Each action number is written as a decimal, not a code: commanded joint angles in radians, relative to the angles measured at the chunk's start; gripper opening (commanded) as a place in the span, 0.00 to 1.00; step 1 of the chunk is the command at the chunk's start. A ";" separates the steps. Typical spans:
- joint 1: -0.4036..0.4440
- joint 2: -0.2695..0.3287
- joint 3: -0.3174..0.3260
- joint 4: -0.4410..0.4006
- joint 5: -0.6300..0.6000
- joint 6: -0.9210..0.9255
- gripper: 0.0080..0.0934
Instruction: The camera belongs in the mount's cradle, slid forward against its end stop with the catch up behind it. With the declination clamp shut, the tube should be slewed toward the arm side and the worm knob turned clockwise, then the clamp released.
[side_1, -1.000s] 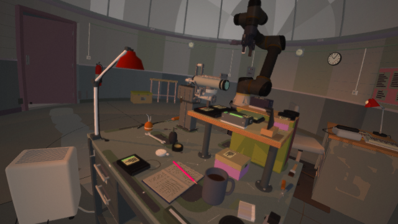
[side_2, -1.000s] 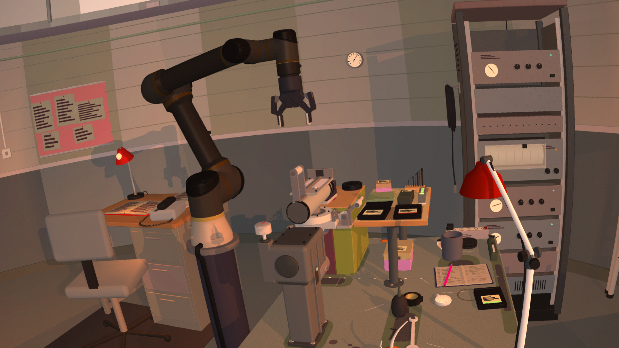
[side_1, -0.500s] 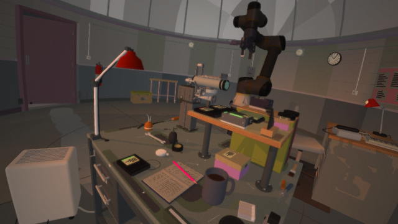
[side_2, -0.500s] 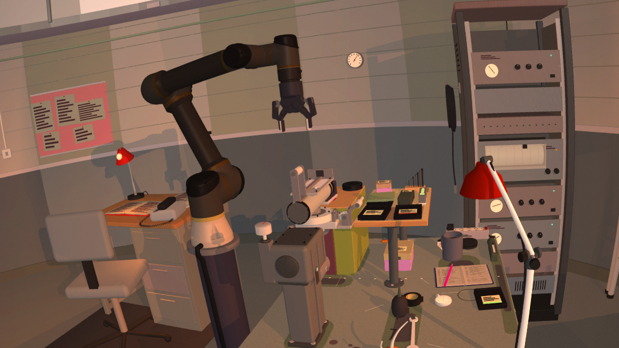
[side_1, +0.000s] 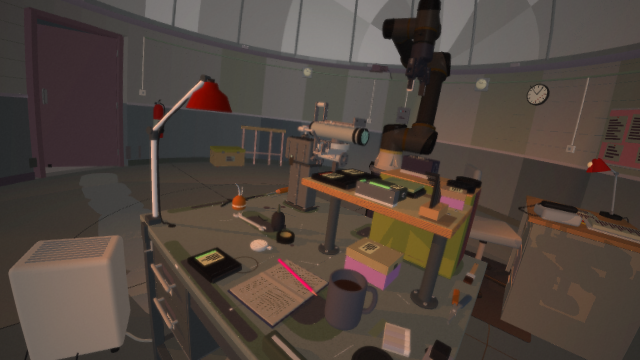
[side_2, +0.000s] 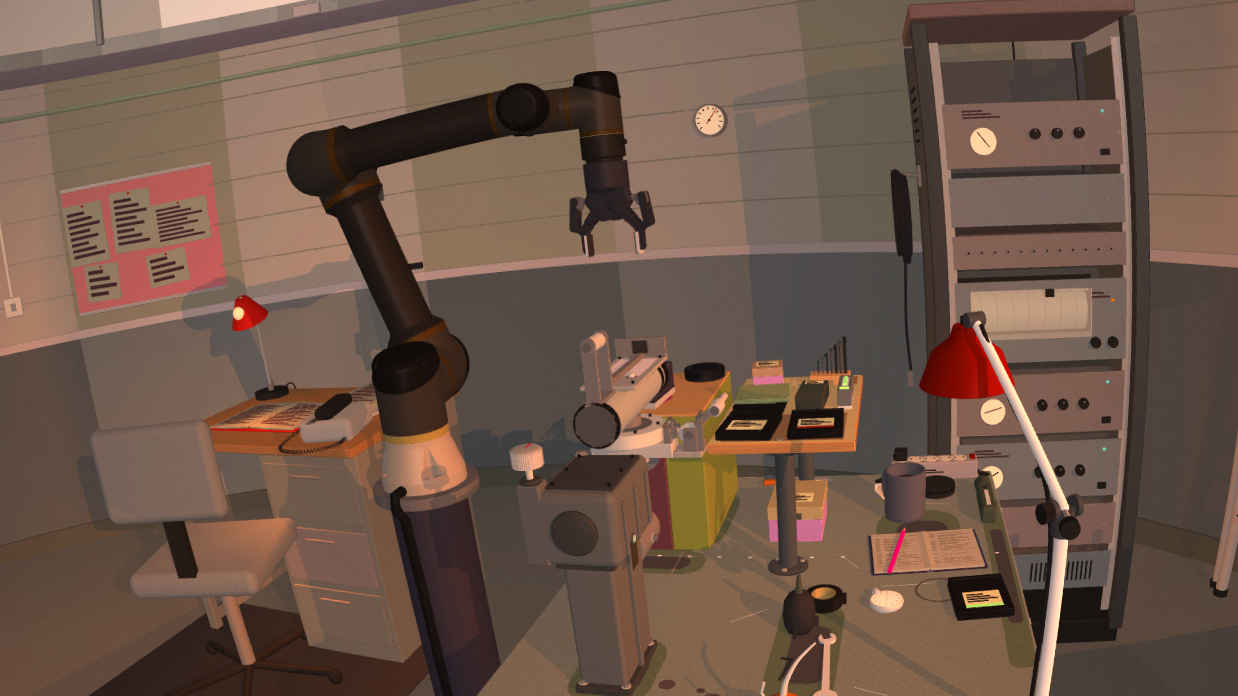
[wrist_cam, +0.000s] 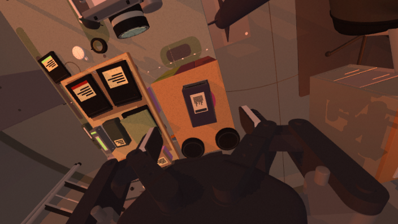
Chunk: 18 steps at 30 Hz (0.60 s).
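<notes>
The camera (wrist_cam: 199, 103), a dark box with a pale label, lies flat on the orange-topped cabinet (wrist_cam: 195, 107) far below my gripper (side_2: 611, 238), beside two round black caps (wrist_cam: 209, 143). The gripper hangs open and empty, high in the air above the cabinet and the mount. The telescope tube (side_2: 625, 405) (side_1: 339, 132) sits level on the mount atop its grey pier (side_2: 602, 537), with the empty cradle (side_2: 639, 364) on top of the tube. A white knob (side_2: 525, 457) stands on the pier's arm side.
Behind the mount a curved wall carries a clock (side_2: 710, 119). A wooden side table (side_2: 792, 415) with dark cases stands beside the cabinet. An equipment rack (side_2: 1026, 303), a red lamp (side_2: 965, 364), a desk and chair (side_2: 186, 511) ring the area.
</notes>
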 joint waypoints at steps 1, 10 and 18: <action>0.023 0.016 -0.011 -0.005 0.000 0.022 1.00; 0.152 0.118 -0.086 -0.034 0.000 0.153 1.00; 0.158 0.123 -0.085 -0.040 0.000 0.159 1.00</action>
